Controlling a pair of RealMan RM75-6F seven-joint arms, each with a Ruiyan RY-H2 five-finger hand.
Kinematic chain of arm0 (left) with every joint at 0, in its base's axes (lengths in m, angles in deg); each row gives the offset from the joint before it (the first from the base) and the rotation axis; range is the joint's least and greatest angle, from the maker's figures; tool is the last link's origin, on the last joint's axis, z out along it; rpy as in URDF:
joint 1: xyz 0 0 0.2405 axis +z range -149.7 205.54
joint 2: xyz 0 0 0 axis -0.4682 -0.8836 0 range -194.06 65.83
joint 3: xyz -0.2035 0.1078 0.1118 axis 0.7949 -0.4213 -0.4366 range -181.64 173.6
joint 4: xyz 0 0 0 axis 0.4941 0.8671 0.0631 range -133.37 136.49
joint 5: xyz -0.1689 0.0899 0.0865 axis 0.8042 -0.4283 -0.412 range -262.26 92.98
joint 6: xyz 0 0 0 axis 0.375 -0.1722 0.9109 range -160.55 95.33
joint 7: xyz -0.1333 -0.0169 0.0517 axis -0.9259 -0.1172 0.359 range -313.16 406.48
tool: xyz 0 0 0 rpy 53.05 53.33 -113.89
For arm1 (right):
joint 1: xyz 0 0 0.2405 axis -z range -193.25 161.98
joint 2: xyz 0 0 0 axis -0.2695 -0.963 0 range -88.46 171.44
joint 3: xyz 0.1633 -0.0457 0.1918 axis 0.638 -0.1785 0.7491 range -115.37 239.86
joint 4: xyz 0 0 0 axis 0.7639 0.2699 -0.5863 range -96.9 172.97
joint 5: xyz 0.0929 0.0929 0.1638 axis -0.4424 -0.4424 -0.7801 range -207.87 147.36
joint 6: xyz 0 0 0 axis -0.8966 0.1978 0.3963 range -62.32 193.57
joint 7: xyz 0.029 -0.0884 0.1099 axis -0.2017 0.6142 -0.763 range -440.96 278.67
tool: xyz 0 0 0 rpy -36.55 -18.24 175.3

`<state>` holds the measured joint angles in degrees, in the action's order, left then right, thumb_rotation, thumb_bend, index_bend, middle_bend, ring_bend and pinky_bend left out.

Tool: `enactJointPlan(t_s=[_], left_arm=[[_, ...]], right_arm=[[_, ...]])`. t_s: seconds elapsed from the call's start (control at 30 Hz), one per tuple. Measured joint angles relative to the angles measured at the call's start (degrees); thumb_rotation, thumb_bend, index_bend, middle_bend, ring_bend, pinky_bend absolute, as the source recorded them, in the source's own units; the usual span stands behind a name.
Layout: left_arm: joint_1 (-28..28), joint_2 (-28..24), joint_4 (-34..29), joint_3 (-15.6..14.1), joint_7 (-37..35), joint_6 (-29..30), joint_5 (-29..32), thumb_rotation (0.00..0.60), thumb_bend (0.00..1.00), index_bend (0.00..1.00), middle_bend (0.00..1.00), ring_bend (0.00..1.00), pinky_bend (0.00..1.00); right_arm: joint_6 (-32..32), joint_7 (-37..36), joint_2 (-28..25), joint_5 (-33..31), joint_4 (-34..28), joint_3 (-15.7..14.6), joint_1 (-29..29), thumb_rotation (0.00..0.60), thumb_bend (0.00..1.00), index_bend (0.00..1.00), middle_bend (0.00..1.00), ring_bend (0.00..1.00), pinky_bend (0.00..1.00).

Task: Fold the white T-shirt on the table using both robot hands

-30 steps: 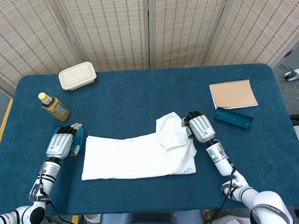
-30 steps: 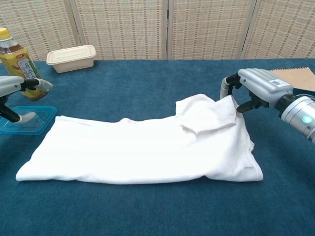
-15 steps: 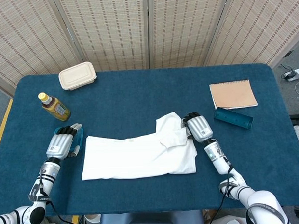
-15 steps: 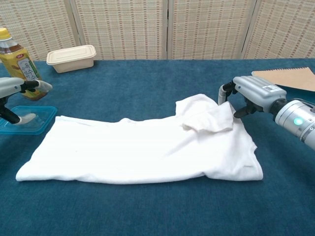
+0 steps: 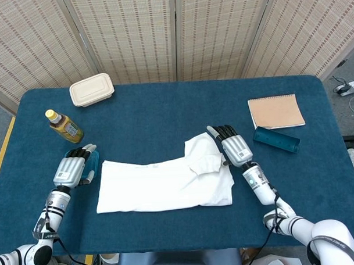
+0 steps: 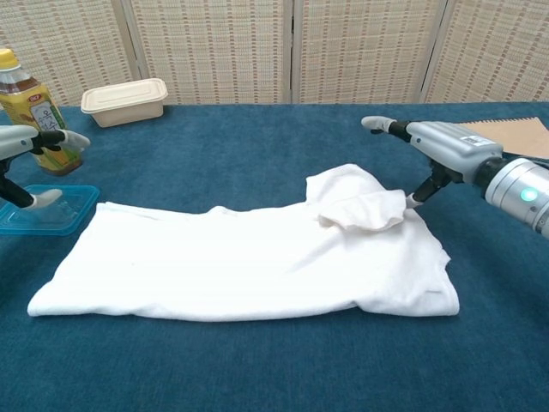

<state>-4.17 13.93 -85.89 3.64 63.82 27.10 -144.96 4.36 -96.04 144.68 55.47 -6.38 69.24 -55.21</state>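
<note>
The white T-shirt (image 5: 167, 182) (image 6: 240, 262) lies flat near the table's front as a long band, with a sleeve flap (image 6: 360, 209) turned over on its right end. My right hand (image 5: 232, 145) (image 6: 437, 150) hovers at that right end with its fingers stretched out and apart. Its thumb tip (image 6: 415, 200) points down at the flap's edge, and it holds nothing. My left hand (image 5: 73, 168) (image 6: 30, 146) sits just off the shirt's left end, above a clear blue tray (image 6: 47, 215), its fingers spread and holding nothing.
A tea bottle (image 5: 64, 126) (image 6: 30, 103) and a beige lidded food box (image 5: 92, 89) (image 6: 125, 100) stand at the back left. A brown notebook (image 5: 276, 111) (image 6: 506, 136) and a blue case (image 5: 276, 139) lie to the right of my right hand.
My right hand has uncurled its fingers and let go of the sleeve flap, which now rests on the shirt. The left hand has barely moved.
</note>
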Motion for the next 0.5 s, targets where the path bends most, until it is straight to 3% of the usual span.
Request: enactJointPlan(t_s=[0.1,0.23,0.5], left_arm=[[0.31,-0.48,-0.49,-0.07,-0.11,0.50,-0.40,0.600,0.44,0.02,0.09,0.10,0.09],[0.67,-0.63,-0.85,-0.19,-0.16,0.72,-0.25,0.600,0.44,0.02,0.09,0.10,0.09],[1.06,-0.63,-1.07,-0.40,0.10,0.77,0.34,0.600,0.44,0.02,0.08,0.09,0.09]], right_arm=[[-1.48,0.94,-3.49,1.40,-4.56,-1.18,0.70,0.600,0.11,0.00,0.10,0.07,0.06],[-3.35,2.20,-7.00,4.16,-8.52,-4.10,2.00,0.600,0.11,0.08,0.13,0.07,0.06],[-4.01,2.66,-5.96,7.00,-5.76,-6.83,2.47,0.600,0.14,0.24,0.19,0.08,0.06]])
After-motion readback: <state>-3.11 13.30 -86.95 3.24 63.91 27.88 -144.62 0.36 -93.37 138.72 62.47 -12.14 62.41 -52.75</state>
